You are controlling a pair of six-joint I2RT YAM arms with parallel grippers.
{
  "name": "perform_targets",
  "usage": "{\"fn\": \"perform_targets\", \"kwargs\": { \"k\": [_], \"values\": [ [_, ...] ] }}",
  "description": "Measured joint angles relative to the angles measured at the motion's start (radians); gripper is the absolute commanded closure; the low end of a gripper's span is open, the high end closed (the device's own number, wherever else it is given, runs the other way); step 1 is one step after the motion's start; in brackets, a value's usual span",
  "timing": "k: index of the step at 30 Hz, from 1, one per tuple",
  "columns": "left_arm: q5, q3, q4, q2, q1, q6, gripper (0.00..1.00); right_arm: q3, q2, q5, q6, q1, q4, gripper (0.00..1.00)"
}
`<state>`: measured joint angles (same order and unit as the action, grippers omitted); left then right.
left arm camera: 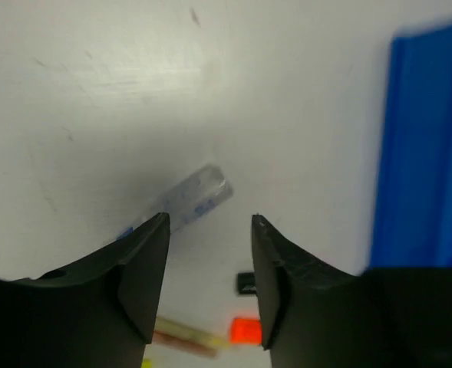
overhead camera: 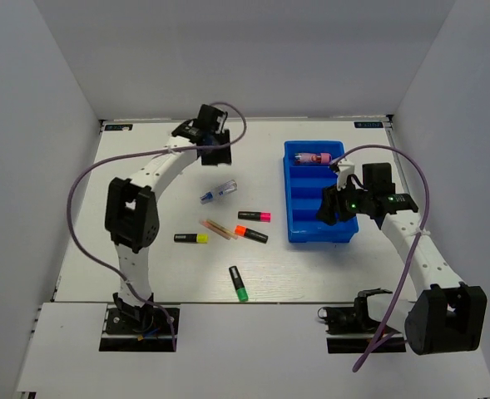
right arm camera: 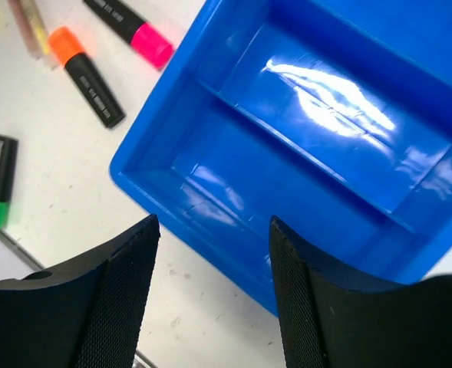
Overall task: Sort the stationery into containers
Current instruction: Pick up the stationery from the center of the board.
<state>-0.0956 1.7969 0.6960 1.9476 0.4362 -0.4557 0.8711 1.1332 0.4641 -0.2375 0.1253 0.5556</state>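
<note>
The left gripper (overhead camera: 214,152) hangs over the far middle of the table (overhead camera: 311,274), its fingers (left arm camera: 145,268) spread apart with nothing between them. In its wrist view the pen (left arm camera: 196,199), clear with a blue end, lies flat on the table just beyond the tips, and its lower end is hidden behind the left finger. From above, the pen sits slanted a little nearer the arms than that gripper and well left of the bin (overhead camera: 307,187). The right gripper (overhead camera: 334,208) hovers over the near end of the bin, its jaws wide and empty. Its wrist view looks down between the fingers (right arm camera: 126,291) at the bin's near corner and two of its compartments. The tube (overhead camera: 314,158), pink, lies crosswise in the bin's farthest compartment. The rest of the stationery lies loose on the table left of the bin. The pink highlighter (overhead camera: 254,216) is just beside the bin's left wall, cap toward it. The orange highlighter (overhead camera: 251,233) lies just nearer than that one, its cap pointing left. The sticks (overhead camera: 216,229), thin and tan, lie slanted close to the orange cap; whether they touch it cannot be told. The yellow highlighter (overhead camera: 191,238) is left of the sticks, cap toward them. The green highlighter (overhead camera: 239,283) lies apart from the others, closest to the arm bases, with its cap at the near end.
</note>
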Motion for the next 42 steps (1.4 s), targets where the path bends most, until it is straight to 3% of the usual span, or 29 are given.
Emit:
{"fn": "perform_targets", "kwargs": {
  "k": [6, 12, 21, 28, 33, 38, 41, 42],
  "values": [
    [0.255, -0.05, 0.144, 0.084, 0.026, 0.345, 0.43, 0.0, -0.003, 0.024, -0.006, 0.002, 0.022, 0.37],
    [0.302, 0.046, 0.201, 0.092, 0.048, 0.61, 0.41, 0.0, -0.003, 0.034, -0.011, 0.002, 0.024, 0.37],
    [0.253, 0.047, 0.189, 0.19, 0.049, 0.768, 0.3, 0.0, -0.002, 0.034, -0.018, 0.002, 0.026, 0.36],
    [0.199, 0.046, 0.18, 0.254, 0.042, 0.813, 0.3, 0.0, 0.005, 0.033, -0.022, 0.002, 0.028, 0.36],
    [0.18, 0.047, 0.166, 0.286, 0.036, 0.826, 0.39, 0.0, 0.005, 0.032, -0.024, 0.001, 0.03, 0.35],
    [0.162, 0.003, 0.127, 0.301, 0.034, 0.834, 0.41, 0.0, 0.005, 0.032, -0.025, 0.001, 0.031, 0.35],
    [0.15, -0.042, 0.089, 0.277, 0.037, 0.831, 0.55, 0.0, 0.005, 0.032, -0.025, 0.001, 0.031, 0.35],
    [0.146, -0.053, 0.081, 0.271, 0.037, 0.832, 0.64, 0.0, 0.005, 0.032, -0.025, 0.001, 0.032, 0.35]
  ]
}}
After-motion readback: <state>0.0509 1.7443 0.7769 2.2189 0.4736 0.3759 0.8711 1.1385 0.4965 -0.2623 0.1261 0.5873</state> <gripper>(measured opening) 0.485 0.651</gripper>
